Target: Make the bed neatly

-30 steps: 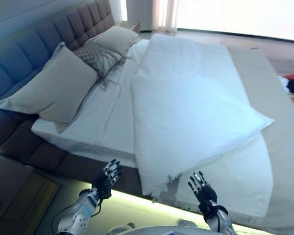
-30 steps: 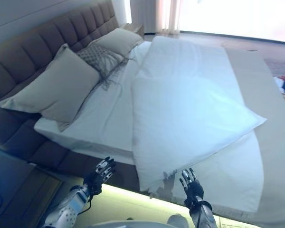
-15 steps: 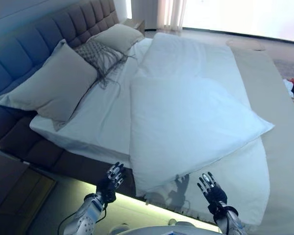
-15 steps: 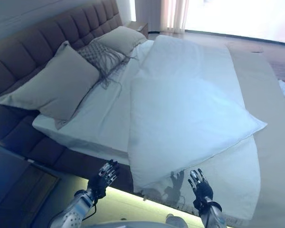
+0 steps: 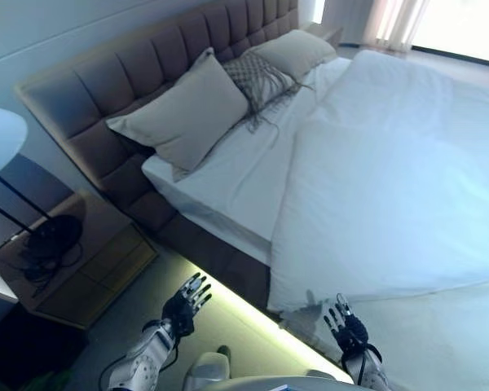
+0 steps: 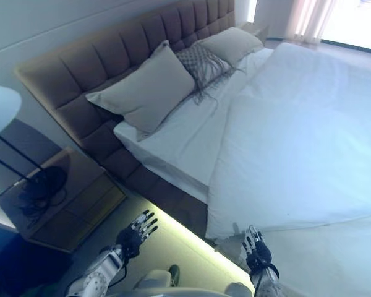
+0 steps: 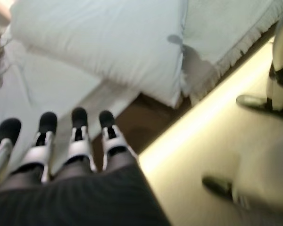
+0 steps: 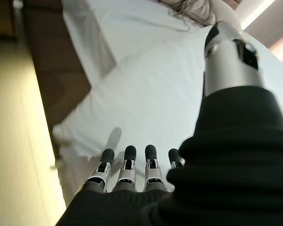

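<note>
The bed has a white duvet (image 5: 391, 187) folded back on itself over a white sheet (image 5: 228, 175). Its near corner (image 5: 281, 303) hangs at the bed's side edge. A large beige pillow (image 5: 187, 114), a patterned cushion with fringe (image 5: 257, 73) and a second beige pillow (image 5: 297, 50) lean on the padded headboard (image 5: 130, 77). My left hand (image 5: 187, 301) is open over the floor beside the bed. My right hand (image 5: 346, 326) is open just below the duvet's near corner, not touching it. The duvet also shows in the right wrist view (image 8: 151, 94).
A wooden nightstand (image 5: 73, 261) with a dark lamp base (image 5: 53, 236) and a white shade (image 5: 0, 142) stands left of the headboard. A lit strip (image 5: 236, 301) runs along the bed base. A curtained window (image 5: 399, 20) is at the far end.
The camera has swung left, bringing the nightstand and lamp into view. Both hands stay open and low beside the bed. The duvet has not moved.
</note>
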You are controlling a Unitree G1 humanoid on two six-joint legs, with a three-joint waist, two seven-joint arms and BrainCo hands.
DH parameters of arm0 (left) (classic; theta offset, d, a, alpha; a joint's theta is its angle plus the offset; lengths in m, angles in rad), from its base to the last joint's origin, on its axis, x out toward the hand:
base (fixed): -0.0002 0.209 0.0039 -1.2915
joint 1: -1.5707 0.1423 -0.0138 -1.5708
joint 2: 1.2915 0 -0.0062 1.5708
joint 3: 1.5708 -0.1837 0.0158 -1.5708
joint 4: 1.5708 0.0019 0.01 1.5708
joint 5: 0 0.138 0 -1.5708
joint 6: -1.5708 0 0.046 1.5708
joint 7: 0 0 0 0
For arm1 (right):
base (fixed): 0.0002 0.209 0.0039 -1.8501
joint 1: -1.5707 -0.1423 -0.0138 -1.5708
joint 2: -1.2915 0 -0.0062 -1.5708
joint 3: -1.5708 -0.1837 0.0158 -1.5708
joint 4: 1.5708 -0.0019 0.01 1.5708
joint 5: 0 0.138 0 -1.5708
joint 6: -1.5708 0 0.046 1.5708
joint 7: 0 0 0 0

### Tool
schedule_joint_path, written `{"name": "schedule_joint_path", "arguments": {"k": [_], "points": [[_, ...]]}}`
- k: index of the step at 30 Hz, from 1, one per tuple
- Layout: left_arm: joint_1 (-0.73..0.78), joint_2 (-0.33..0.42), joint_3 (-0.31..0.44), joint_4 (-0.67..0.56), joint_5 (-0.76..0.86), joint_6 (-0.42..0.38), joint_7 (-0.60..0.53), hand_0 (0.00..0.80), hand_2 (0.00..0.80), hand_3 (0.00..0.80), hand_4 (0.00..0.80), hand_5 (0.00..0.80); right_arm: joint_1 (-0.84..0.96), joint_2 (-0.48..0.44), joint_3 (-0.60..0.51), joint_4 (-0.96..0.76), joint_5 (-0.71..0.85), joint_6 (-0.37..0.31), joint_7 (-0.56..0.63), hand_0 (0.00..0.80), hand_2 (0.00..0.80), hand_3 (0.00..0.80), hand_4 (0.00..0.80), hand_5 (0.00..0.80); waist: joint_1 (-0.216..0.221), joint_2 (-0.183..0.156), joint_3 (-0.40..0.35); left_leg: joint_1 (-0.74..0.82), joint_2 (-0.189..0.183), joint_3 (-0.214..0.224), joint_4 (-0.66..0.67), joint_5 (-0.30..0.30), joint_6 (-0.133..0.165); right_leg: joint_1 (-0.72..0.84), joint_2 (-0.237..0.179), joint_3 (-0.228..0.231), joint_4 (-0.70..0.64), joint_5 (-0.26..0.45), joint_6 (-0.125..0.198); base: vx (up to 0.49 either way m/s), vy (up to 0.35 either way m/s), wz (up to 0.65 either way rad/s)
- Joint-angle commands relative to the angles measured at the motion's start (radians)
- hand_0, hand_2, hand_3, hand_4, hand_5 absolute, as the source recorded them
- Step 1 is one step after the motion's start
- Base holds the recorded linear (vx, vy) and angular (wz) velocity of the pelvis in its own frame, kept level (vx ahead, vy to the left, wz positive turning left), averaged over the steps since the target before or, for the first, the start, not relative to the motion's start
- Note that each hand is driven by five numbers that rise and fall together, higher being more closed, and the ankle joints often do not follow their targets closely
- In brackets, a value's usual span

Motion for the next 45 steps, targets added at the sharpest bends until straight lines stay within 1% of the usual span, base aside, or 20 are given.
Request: {"name": "schedule_joint_path", "arguments": {"k": [1, 3, 5, 6, 7, 9, 10, 11, 14, 17, 18, 19, 21, 22, 25, 27, 29, 31, 37, 45], "points": [[0.005, 0.053, 0.017, -0.081, 0.027, -0.018, -0.081, 0.0, 0.0, 0.0, 0.0, 0.0, 0.019, -0.006, -0.067, -0.037, 0.02, -0.115, -0.036, 0.0, 0.0, 0.0, 0.0, 0.0, -0.011, -0.024, -0.059, -0.062, 0.009, 0.01, -0.007, 0.092, 0.03, 0.075, -0.041, -0.049, 0.097, 0.13, -0.005, 0.25, 0.093, 0.0], [0.007, 0.078, 0.015, -0.1, 0.011, -0.004, -0.099, 0.0, 0.0, 0.0, 0.0, 0.0, 0.028, -0.02, -0.096, -0.027, 0.023, -0.115, -0.045, 0.0, 0.0, 0.0, 0.0, 0.0, -0.018, -0.017, -0.059, -0.033, 0.011, 0.022, -0.016, 0.077, 0.041, 0.043, -0.04, -0.052, 0.132, 0.124, -0.018, 0.181, -0.001, -0.17], [0.007, 0.096, -0.006, -0.112, 0.002, -0.006, -0.092, 0.0, 0.0, 0.0, 0.0, 0.0, 0.017, -0.037, -0.135, 0.025, 0.035, -0.12, -0.018, 0.0, 0.0, 0.0, 0.0, 0.0, -0.02, -0.018, -0.051, -0.017, 0.021, 0.028, -0.015, 0.069, 0.027, 0.036, -0.019, -0.058, 0.045, 0.109, -0.022, 0.114, -0.21, -0.36], [0.003, 0.102, -0.012, -0.114, -0.004, -0.013, -0.084, 0.0, 0.0, 0.0, 0.0, 0.0, 0.007, -0.051, -0.145, 0.041, 0.043, -0.119, -0.01, 0.0, 0.0, 0.0, 0.0, 0.0, -0.021, -0.024, -0.044, -0.018, 0.026, 0.033, -0.009, 0.061, 0.019, 0.036, -0.013, -0.055, -0.007, 0.125, -0.014, 0.062, -0.344, -0.31], [-0.005, 0.108, -0.018, -0.116, -0.016, -0.012, -0.08, 0.0, 0.0, 0.0, 0.0, 0.0, -0.009, -0.066, -0.157, 0.053, 0.047, -0.121, -0.017, 0.0, 0.0, 0.0, 0.0, 0.0, -0.026, -0.038, -0.036, -0.022, 0.026, 0.04, 0.001, 0.049, 0.009, 0.025, -0.014, -0.04, -0.083, 0.169, 0.002, -0.029, -0.381, -0.24], [-0.04, 0.122, -0.024, -0.12, -0.035, -0.019, -0.08, 0.0, 0.0, 0.0, 0.0, 0.0, -0.068, -0.097, -0.192, 0.108, 0.072, -0.123, -0.001, 0.0, 0.0, 0.0, 0.0, 0.0, -0.033, -0.054, -0.009, -0.036, 0.047, 0.065, 0.015, 0.02, -0.004, -0.006, -0.019, -0.005, -0.186, 0.259, 0.033, -0.089, -0.413, -0.27], [-0.064, 0.135, -0.024, -0.134, -0.047, -0.009, -0.074, 0.0, 0.0, 0.0, 0.0, 0.0, -0.103, -0.115, -0.218, 0.155, 0.094, -0.128, 0.017, 0.0, 0.0, 0.0, 0.0, 0.0, -0.037, -0.057, 0.007, -0.044, 0.068, 0.071, 0.017, 0.007, -0.008, -0.033, -0.021, 0.014, -0.205, 0.289, 0.043, -0.08, -0.383, -0.27], [-0.074, 0.141, -0.019, -0.143, -0.051, 0.002, -0.072, 0.0, 0.0, 0.0, 0.0, 0.0, -0.12, -0.127, -0.235, 0.189, 0.118, -0.13, 0.031, 0.0, 0.0, 0.0, 0.0, 0.0, -0.035, -0.055, 0.014, -0.049, 0.091, 0.071, 0.02, 0.002, -0.011, -0.041, -0.016, 0.019, -0.207, 0.28, 0.051, -0.021, -0.411, -0.23], [-0.067, 0.146, -0.008, -0.157, -0.044, 0.025, -0.041, 0.0, 0.0, 0.0, 0.0, 0.0, -0.118, -0.139, -0.296, 0.254, 0.203, -0.103, 0.068, 0.0, 0.0, 0.0, 0.0, 0.0, -0.028, -0.067, 0.021, -0.073, 0.165, 0.068, 0.076, -0.007, -0.034, -0.032, 0.002, -0.007, -0.177, 0.239, 0.065, 0.112, -0.404, -0.04], [-0.024, 0.138, 0.024, -0.183, -0.043, 0.057, -0.034, 0.0, 0.0, 0.0, 0.0, 0.0, -0.07, -0.156, -0.338, 0.248, 0.201, -0.048, 0.089, 0.0, 0.0, 0.0, 0.0, 0.0, -0.033, -0.08, 0.032, -0.087, 0.229, 0.039, 0.187, -0.032, -0.066, -0.032, 0.021, -0.016, -0.123, 0.197, 0.039, 0.199, -0.254, 0.12], [0.002, 0.141, 0.026, -0.197, -0.042, 0.062, -0.032, 0.0, 0.0, 0.0, 0.0, 0.0, -0.065, -0.175, -0.353, 0.254, 0.201, -0.02, 0.104, 0.0, 0.0, 0.0, 0.0, 0.0, -0.025, -0.076, 0.04, -0.098, 0.24, 0.01, 0.213, -0.014, -0.074, -0.024, 0.036, -0.014, -0.113, 0.184, 0.03, 0.234, -0.173, 0.15], [0.023, 0.145, 0.018, -0.206, -0.043, 0.058, -0.042, 0.0, 0.0, 0.0, 0.0, 0.0, -0.078, -0.201, -0.354, 0.26, 0.236, 0.0, 0.118, 0.0, 0.0, 0.0, 0.0, 0.0, -0.013, -0.066, 0.05, -0.101, 0.242, -0.011, 0.187, -0.014, -0.073, -0.023, 0.045, -0.019, -0.106, 0.178, 0.028, 0.117, -0.089, 0.17], [-0.021, 0.17, -0.015, -0.196, -0.067, 0.032, -0.073, 0.0, 0.0, 0.0, 0.0, 0.0, -0.15, -0.234, -0.335, 0.27, 0.326, -0.001, 0.174, 0.0, 0.0, 0.0, 0.0, 0.0, 0.005, -0.039, 0.085, -0.14, 0.232, -0.059, 0.092, 0.044, -0.075, -0.066, 0.049, -0.036, -0.083, 0.164, 0.022, -0.186, 0.015, 0.12], [-0.085, 0.185, -0.043, -0.175, -0.081, 0.008, -0.091, 0.0, 0.0, 0.0, 0.0, 0.0, -0.213, -0.263, -0.323, 0.28, 0.367, -0.009, 0.207, 0.0, 0.0, 0.0, 0.0, 0.0, 0.012, -0.028, 0.125, -0.192, 0.219, -0.088, 0.087, 0.075, -0.08, -0.105, 0.046, -0.045, -0.069, 0.158, 0.017, -0.417, 0.053, 0.17], [-0.247, 0.193, -0.122, -0.138, -0.118, -0.023, -0.059, 0.0, 0.0, 0.0, 0.0, 0.0, -0.387, -0.336, -0.299, 0.348, 0.43, 0.003, 0.261, 0.0, 0.0, 0.0, 0.0, 0.0, 0.01, -0.007, 0.194, -0.326, 0.185, -0.094, 0.119, 0.074, -0.085, -0.261, 0.0, -0.077, 0.014, 0.156, 0.023, -0.296, 0.046, 0.29], [-0.282, 0.207, -0.13, -0.154, -0.146, -0.028, -0.044, 0.0, 0.0, 0.0, 0.0, 0.0, -0.427, -0.369, -0.29, 0.364, 0.452, 0.01, 0.293, 0.0, 0.0, 0.0, 0.0, 0.0, 0.014, 0.001, 0.222, -0.41, 0.173, -0.091, 0.174, 0.074, -0.099, -0.325, -0.016, -0.093, 0.039, 0.164, 0.027, -0.119, -0.024, 0.3], [-0.286, 0.228, -0.134, -0.193, -0.172, -0.034, -0.027, 0.0, 0.0, 0.0, 0.0, 0.0, -0.457, -0.396, -0.278, 0.38, 0.481, 0.012, 0.32, 0.0, 0.0, 0.0, 0.0, 0.0, 0.022, 0.01, 0.241, -0.467, 0.157, -0.09, 0.209, 0.066, -0.103, -0.379, -0.035, -0.105, 0.051, 0.174, 0.031, -0.044, -0.051, 0.12], [-0.292, 0.255, -0.131, -0.217, -0.186, -0.037, -0.034, 0.0, 0.0, 0.0, 0.0, 0.0, -0.485, -0.43, -0.287, 0.398, 0.516, 0.018, 0.34, 0.0, 0.0, 0.0, 0.0, 0.0, 0.032, 0.017, 0.252, -0.535, 0.14, -0.094, 0.255, 0.043, -0.098, -0.449, -0.047, -0.096, 0.089, 0.165, 0.035, -0.042, -0.08, 0.11], [-0.334, 0.301, -0.155, -0.236, -0.229, -0.06, -0.022, 0.0, 0.0, 0.0, 0.0, 0.0, -0.604, -0.532, -0.309, 0.484, 0.62, 0.066, 0.342, 0.0, 0.0, 0.0, 0.0, 0.0, 0.045, 0.026, 0.277, -0.694, 0.089, -0.09, 0.339, 0.026, -0.074, -0.625, -0.075, -0.077, 0.161, 0.168, 0.04, -0.068, -0.067, 0.25], [-0.325, 0.311, -0.148, -0.238, -0.237, -0.079, -0.019, 0.0, 0.0, 0.0, 0.0, 0.0, -0.682, -0.59, -0.343, 0.517, 0.646, 0.05, 0.226, 0.0, 0.0, 0.0, 0.0, 0.0, 0.053, 0.025, 0.261, -0.755, 0.081, -0.082, 0.354, 0.026, -0.064, -0.722, -0.076, -0.051, 0.208, 0.176, 0.042, 0.006, -0.014, 0.05]]}}
